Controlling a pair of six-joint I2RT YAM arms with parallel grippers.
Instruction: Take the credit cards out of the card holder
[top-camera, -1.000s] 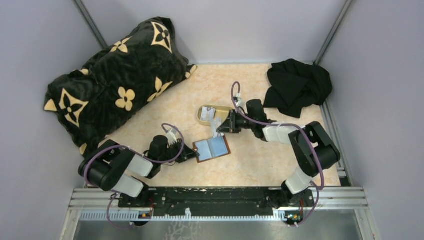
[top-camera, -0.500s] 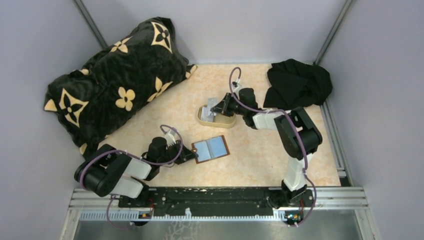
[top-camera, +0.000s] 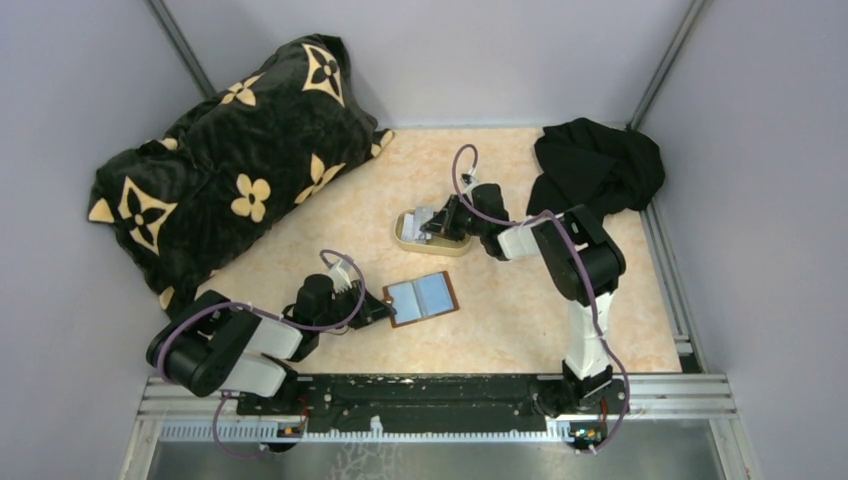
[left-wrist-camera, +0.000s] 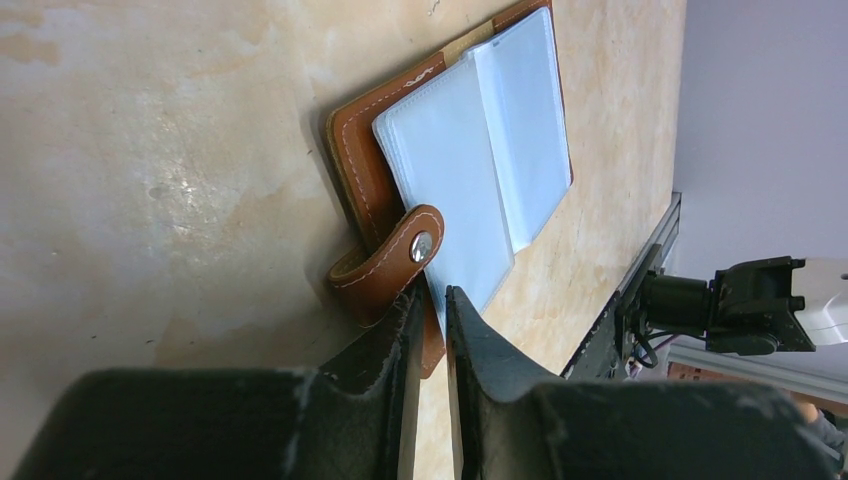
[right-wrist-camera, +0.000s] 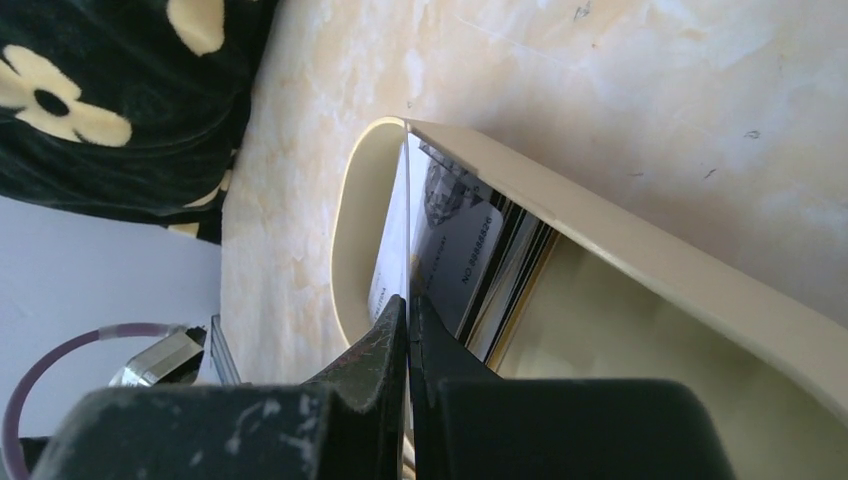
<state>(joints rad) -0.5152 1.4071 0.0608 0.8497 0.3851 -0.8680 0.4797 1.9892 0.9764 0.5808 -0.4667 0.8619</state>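
Credit cards (right-wrist-camera: 462, 262), thin flat rectangles in grey, white and dark tones, are shown leaning together inside a tan oval shallow tray (right-wrist-camera: 600, 240), seen close up from the right wrist. One white card (right-wrist-camera: 392, 245) is seen almost edge-on at the tray's rim. It is pinched between the black fingers of the right gripper (right-wrist-camera: 407, 300), which are pressed together on it. A grey card printed with numbers is set just beside it, and darker cards are stacked behind that.

From above, the tray is placed near the middle of a pale marbled tabletop (top-camera: 500, 330), and the right gripper is reached into it from the right side.

A brown leather two-panel folding card holder (top-camera: 422, 298) is laid open and flat on the table, nearer the arm bases than the tray and only a small gap from it. Its pale blue-grey sleeves are turned upward. In the left wrist view, a brown stitched strap with a metal snap (left-wrist-camera: 400, 262) is curled up at the holder's near edge. The fingers of the left gripper (left-wrist-camera: 433, 295) are drawn in to a narrow slit just beside that strap, and the holder's edge is nipped between them.

A large black plush pillow with tan flower shapes (top-camera: 230, 150) is set at the far left. A crumpled black cloth (top-camera: 597, 170) is heaped in the far right corner.
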